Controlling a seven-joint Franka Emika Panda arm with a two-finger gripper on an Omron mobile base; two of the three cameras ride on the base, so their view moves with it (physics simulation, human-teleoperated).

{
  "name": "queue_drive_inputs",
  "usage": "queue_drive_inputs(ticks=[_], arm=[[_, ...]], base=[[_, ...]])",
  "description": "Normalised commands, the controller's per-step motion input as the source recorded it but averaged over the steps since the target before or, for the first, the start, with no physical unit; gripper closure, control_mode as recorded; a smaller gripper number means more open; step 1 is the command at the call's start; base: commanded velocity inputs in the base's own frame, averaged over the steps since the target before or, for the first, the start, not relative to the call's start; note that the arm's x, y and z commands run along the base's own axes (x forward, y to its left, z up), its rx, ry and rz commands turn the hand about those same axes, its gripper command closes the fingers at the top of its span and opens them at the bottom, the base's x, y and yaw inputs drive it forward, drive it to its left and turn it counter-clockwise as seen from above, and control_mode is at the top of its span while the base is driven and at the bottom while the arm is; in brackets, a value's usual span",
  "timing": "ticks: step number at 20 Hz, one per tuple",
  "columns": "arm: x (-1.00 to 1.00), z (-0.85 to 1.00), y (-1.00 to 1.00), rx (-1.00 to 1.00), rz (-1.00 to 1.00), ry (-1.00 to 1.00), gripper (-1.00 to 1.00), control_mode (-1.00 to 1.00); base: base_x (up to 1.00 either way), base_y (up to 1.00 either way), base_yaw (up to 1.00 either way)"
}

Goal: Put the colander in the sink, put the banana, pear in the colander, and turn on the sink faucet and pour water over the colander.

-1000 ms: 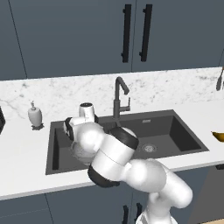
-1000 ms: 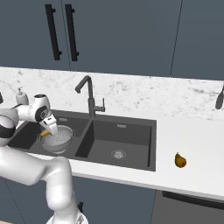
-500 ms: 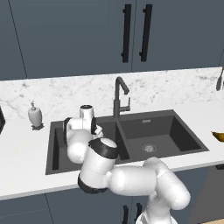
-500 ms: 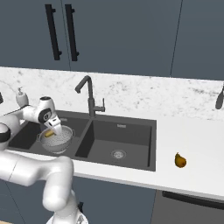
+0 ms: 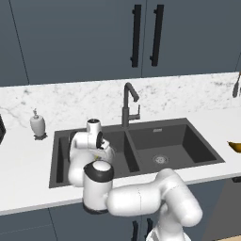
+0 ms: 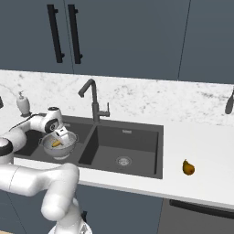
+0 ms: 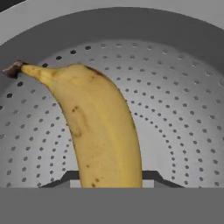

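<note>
We were in the second step: the round, perforated silver-grey metal colander (image 6: 58, 145) already sat in the left basin of the dark charcoal double-basin sink (image 6: 137, 132), and we had the slim, curved yellow banana (image 7: 98, 127) down inside it. In the hand view the banana rose from between our fingertips with its brown stem end toward the pale, hole-dotted wall of the bowl, and we could not tell from that view whether it rested on the floor of the colander or hung just above it. Our two-finger gripper (image 6: 61, 137) was low over the colander's rim in the right base view, and its jaws were clamped on the banana's lower end.

We judged that the next move was simply to part the jaws and let the banana settle in the bowl, then lift straight out so as not to tip or drag the colander. After that the small golden-brown, teardrop-shaped pear (image 6: 188, 167) still waited on the white counter, well to the right of the sink, so we would have a long reach across both basins to fetch it. The tall dark-grey faucet with its bent spout (image 6: 93, 101) stood behind the divider, its spout pointing forward along the divider; the water step came last.
</note>
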Motion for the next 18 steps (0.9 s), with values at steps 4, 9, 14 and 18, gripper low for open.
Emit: queue_drive_inputs(ticks=[4, 9, 14, 18], arm=[[0.00, -0.17, 0.06, 0.00, 0.00, 0.00, -1.00, -1.00], [-0.03, 0.00, 0.09, 0.00, 0.00, 0.00, -1.00, -1.00], [-0.08, 0.02, 0.01, 0.00, 0.00, 0.00, -1.00, -1.00], [-0.21, 0.23, 0.01, 0.00, 0.00, -0.05, -1.00, -1.00]], base=[[0.00, 0.00, 0.00], [0.00, 0.00, 0.00], [0.00, 0.00, 0.00], [0.00, 0.00, 0.00]])
